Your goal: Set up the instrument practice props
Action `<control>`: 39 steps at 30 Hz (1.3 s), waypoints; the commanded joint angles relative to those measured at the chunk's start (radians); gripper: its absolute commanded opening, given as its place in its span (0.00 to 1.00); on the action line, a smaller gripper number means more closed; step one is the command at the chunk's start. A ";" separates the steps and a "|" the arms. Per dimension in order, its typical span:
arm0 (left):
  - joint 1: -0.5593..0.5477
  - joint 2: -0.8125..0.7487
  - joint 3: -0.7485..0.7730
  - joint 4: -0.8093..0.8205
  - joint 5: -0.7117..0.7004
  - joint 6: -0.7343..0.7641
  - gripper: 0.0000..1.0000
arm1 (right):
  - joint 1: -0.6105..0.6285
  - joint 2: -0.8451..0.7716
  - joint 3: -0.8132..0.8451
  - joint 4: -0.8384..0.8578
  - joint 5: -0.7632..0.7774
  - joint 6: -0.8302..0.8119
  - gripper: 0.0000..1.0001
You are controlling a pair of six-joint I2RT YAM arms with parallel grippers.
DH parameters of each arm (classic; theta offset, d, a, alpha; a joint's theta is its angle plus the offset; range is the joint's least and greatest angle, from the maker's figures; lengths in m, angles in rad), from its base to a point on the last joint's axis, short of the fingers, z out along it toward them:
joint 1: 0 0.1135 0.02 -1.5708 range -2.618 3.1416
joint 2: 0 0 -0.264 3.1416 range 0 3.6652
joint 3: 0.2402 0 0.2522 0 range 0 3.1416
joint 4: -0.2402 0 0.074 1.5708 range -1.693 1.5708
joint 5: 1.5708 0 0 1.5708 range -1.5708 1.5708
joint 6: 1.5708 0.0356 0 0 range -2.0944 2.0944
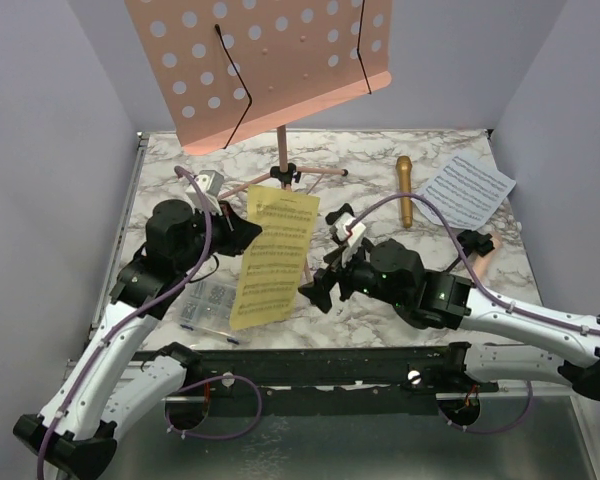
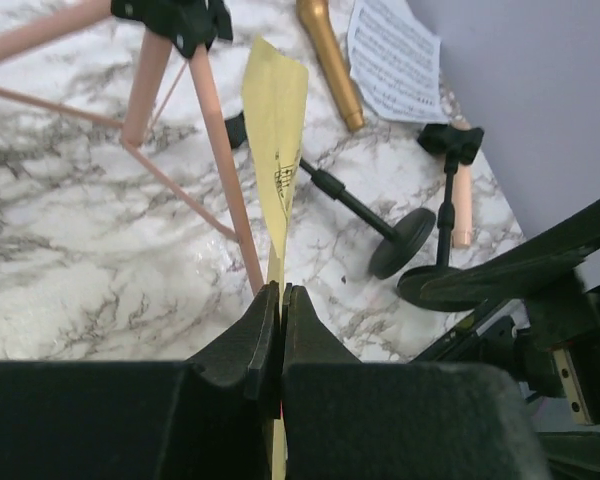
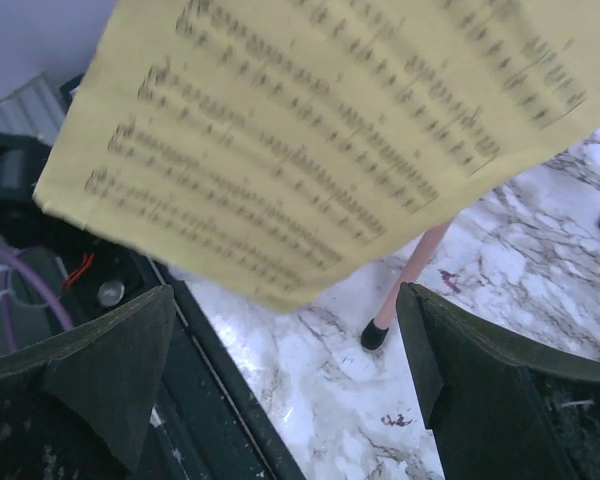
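Yellow sheet-music page [image 1: 275, 255]: clamped in left jaws, held aloft, likely bound for pink rack [image 1: 260, 60]. Right jaws apart, empty.

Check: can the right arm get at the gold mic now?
Probably yes. The right gripper is open and empty; the gold mic lies in the open just beyond that arm, nothing on it. The yellow sheet, pinched by the left gripper, is off to the other side.
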 commanded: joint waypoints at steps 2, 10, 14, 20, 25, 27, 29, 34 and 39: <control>0.004 -0.065 0.084 0.008 0.001 0.071 0.00 | -0.092 -0.088 -0.131 0.153 -0.286 0.013 1.00; 0.004 -0.220 0.065 0.113 0.118 -0.045 0.00 | -0.519 -0.077 -0.345 0.674 -1.033 0.354 1.00; 0.004 -0.300 0.004 0.252 0.073 -0.195 0.00 | -0.521 -0.019 -0.395 0.994 -1.072 0.543 1.00; 0.004 -0.371 -0.115 0.475 0.001 -0.436 0.00 | -0.522 0.297 -0.431 1.933 -1.130 1.085 1.00; 0.002 -0.371 -0.152 0.580 -0.006 -0.521 0.00 | -0.515 0.358 -0.361 1.955 -1.109 1.111 1.00; 0.002 -0.360 -0.140 0.576 -0.004 -0.524 0.00 | -0.516 0.318 -0.373 1.862 -1.064 1.056 1.00; 0.002 -0.354 -0.128 0.573 0.012 -0.523 0.00 | -0.517 0.257 -0.357 1.625 -1.045 0.937 1.00; 0.002 -0.363 -0.122 0.566 0.032 -0.524 0.00 | -0.517 0.109 -0.359 1.275 -0.913 0.765 1.00; 0.002 -0.352 -0.106 0.566 0.038 -0.515 0.00 | -0.521 0.039 -0.235 1.005 -0.877 0.636 0.99</control>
